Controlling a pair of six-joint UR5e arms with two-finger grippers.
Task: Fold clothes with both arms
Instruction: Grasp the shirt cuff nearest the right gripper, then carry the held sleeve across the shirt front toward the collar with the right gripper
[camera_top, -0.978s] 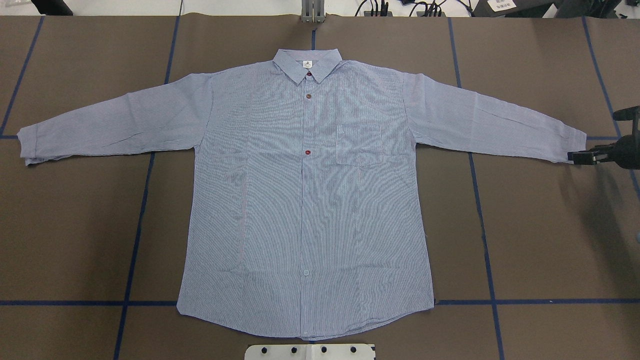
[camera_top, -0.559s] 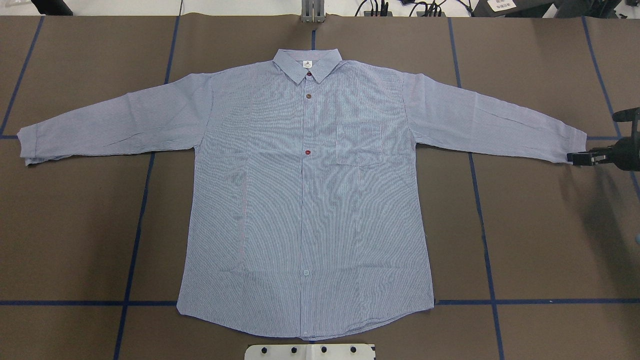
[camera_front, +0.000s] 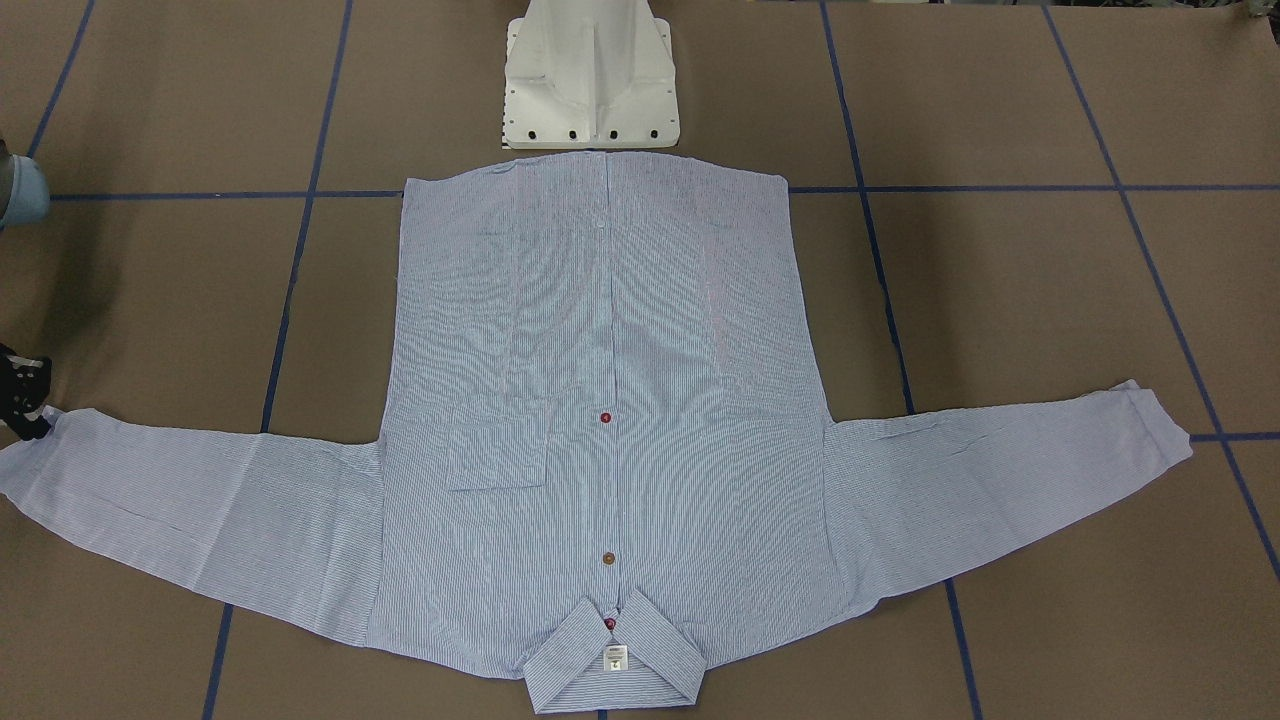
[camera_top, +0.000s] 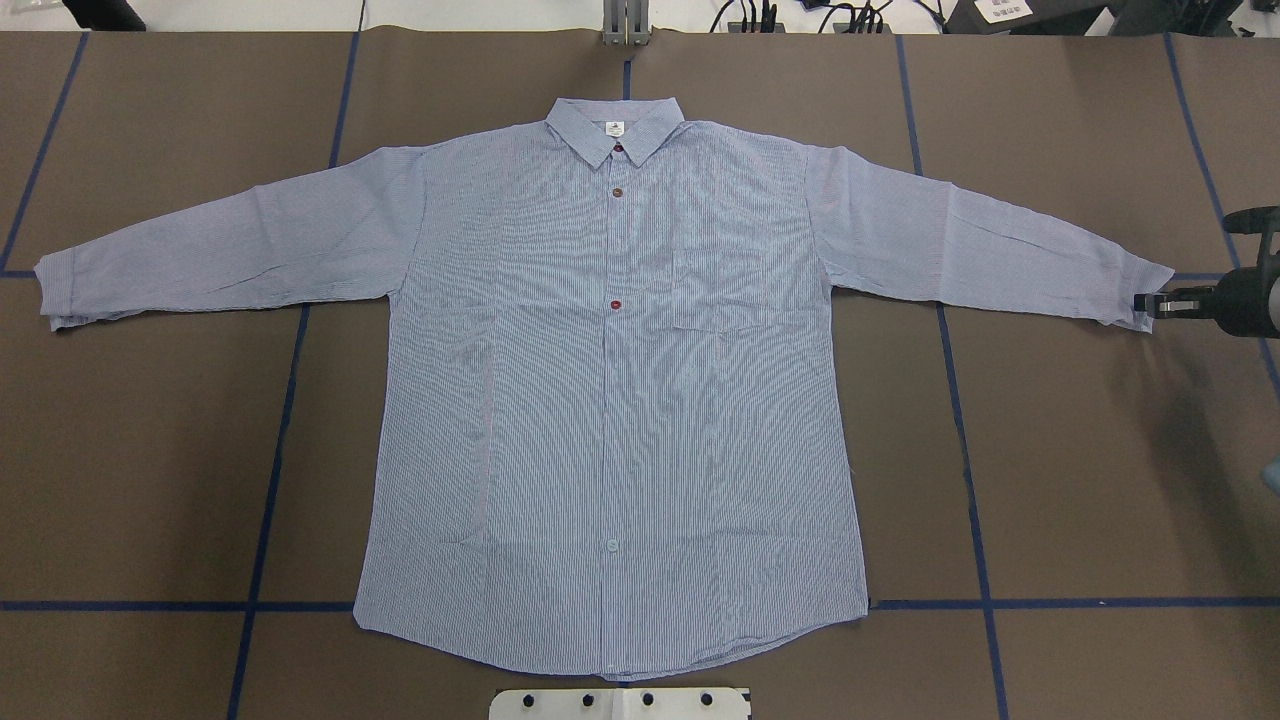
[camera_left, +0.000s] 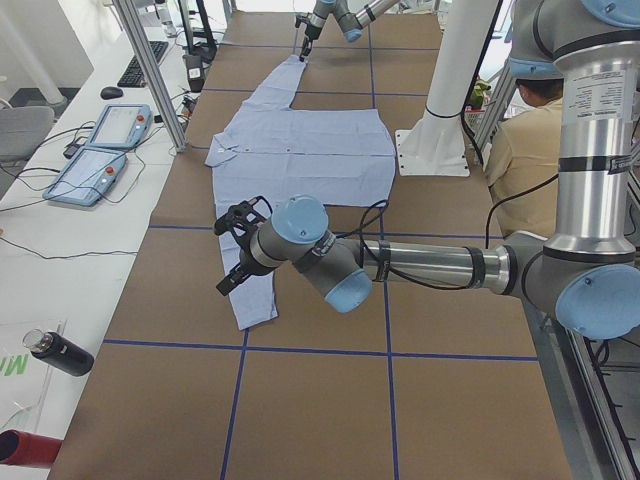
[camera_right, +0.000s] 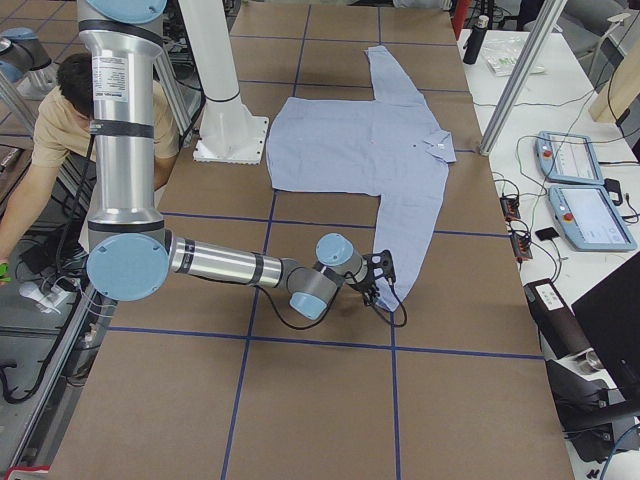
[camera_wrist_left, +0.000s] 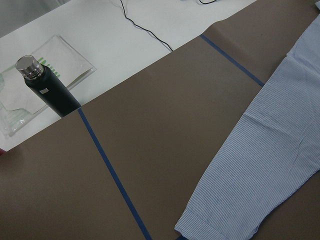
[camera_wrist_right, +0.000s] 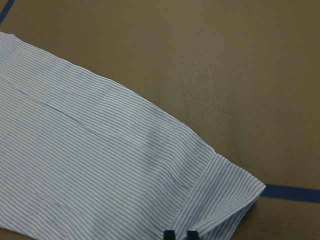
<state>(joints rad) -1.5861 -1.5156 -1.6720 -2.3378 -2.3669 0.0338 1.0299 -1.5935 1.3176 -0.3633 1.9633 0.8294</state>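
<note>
Overhead exterior: shirt (camera_top: 610, 400) lies flat, buttons up, sleeves (camera_top: 230, 245) spread. I note right gripper (camera_top: 1148, 303) pinching one cuff (camera_top: 1135, 290), evidently to fold that sleeve inward. Left gripper (camera_left: 232, 255) hovers by the other cuff; spread or pressed together, I cannot tell.

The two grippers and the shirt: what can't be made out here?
- Right gripper: only its tips show at the right wrist view's bottom edge, so how much of the cuff it pinches is unclear.
- Left gripper: seen only from the exterior left view, too small to tell open or shut.
- Collar label: print too small everywhere.
</note>
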